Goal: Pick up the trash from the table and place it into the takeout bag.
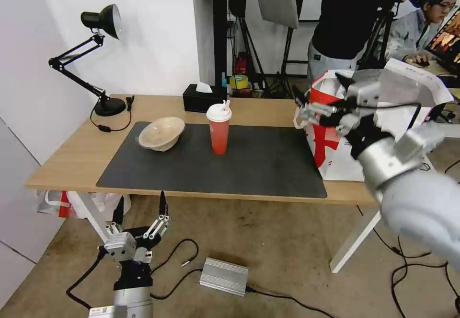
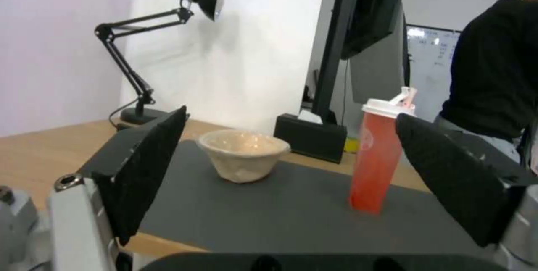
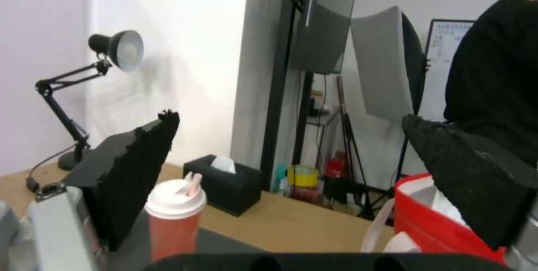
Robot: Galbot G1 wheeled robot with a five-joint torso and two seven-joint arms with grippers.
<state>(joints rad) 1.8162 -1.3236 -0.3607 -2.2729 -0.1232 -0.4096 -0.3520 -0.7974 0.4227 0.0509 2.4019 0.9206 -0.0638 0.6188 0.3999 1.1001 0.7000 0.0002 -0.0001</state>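
We judge the main risk to be the tall red cup: it stands upright on the dark mat at centre frame, narrow-based with a lid and straw, so a glancing finger would likely tip it and spill. A second risk is the right pincer, at the right of the head view beside the bag, snagging a white loop handle. Its fingers stand wide apart, holding nothing. The left pincer hangs low at lower left, below the worktop edge, fingers spread, empty. The beige bowl stands upright on the mat's upper left corner, left of the cup and well apart from both pincers. We see no white bowl on the worktop; whether it is in the bag we cannot tell.
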